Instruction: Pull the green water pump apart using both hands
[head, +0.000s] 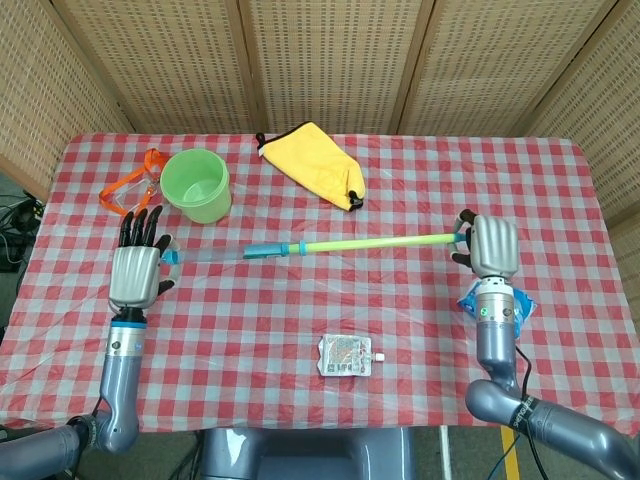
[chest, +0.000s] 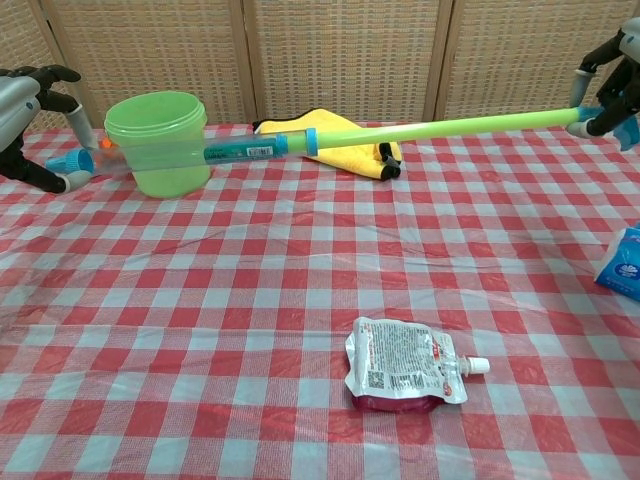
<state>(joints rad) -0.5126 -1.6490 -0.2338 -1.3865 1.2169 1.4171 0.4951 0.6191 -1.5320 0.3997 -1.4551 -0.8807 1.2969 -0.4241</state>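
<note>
Above the tabletop (head: 400, 300), pump (head: 340, 244) held level, drawn out long: barrel end clamped in left hand (head: 138, 272), rod end in right hand (head: 492, 247). Step: extension. Further outward pull is judged required.

green cup (head: 196, 185), yellow bag (head: 312, 163), foil pouch (head: 345, 356), orange goggles (head: 127, 190)

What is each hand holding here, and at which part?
Both hold the green water pump: the left hand grips its clear tube end, the right hand its green rod end, above the table.
</note>
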